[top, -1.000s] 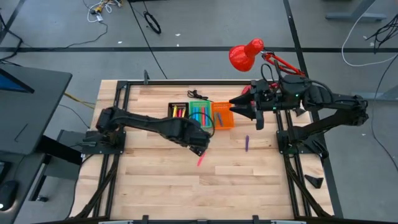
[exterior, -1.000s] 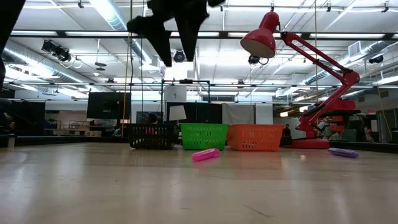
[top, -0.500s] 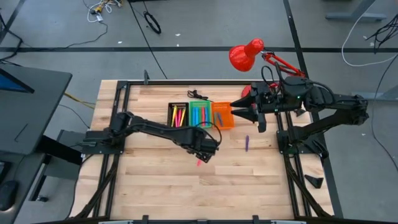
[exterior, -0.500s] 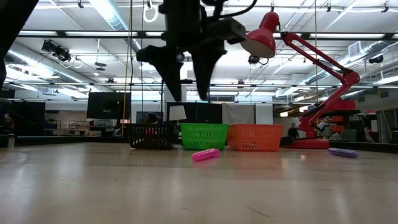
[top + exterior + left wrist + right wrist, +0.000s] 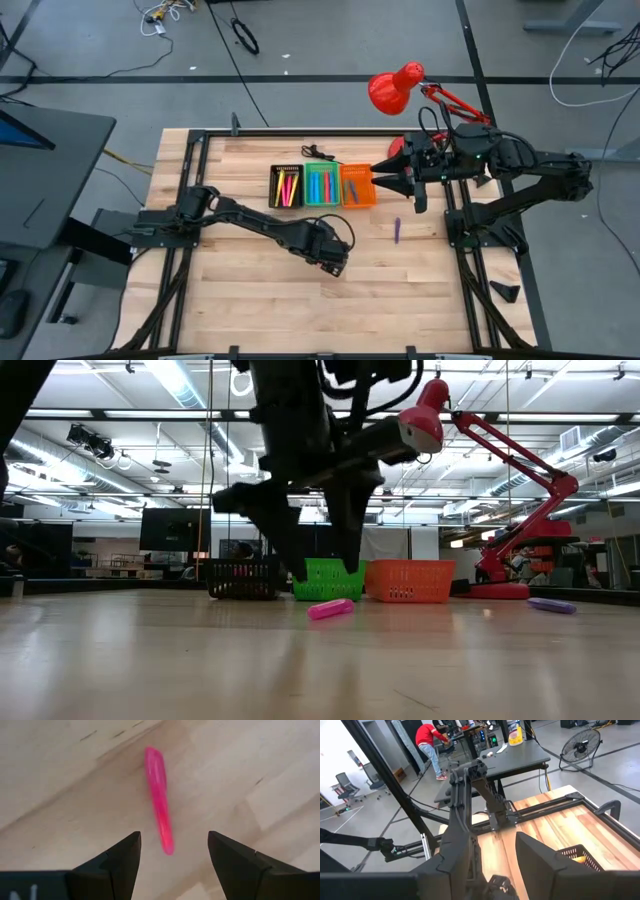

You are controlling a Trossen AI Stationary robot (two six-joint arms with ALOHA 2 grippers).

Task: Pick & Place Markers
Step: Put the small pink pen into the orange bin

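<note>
Left wrist view: the left gripper (image 5: 172, 851) hangs, jaws apart, over a glossy pink marker (image 5: 159, 799). It lies on the pale wood-grain surface (image 5: 60, 780). The right gripper (image 5: 392, 184) waits by the orange mesh bin (image 5: 358, 185), jaws apart.

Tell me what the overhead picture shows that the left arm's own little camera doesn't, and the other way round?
Only the overhead view shows the three bins, black, green and orange, a purple marker, the red lamp and the right tool waiting above the orange bin. Only the left wrist view shows the pink marker lying between the left tool's open fingers. Both show the wooden table.
</note>
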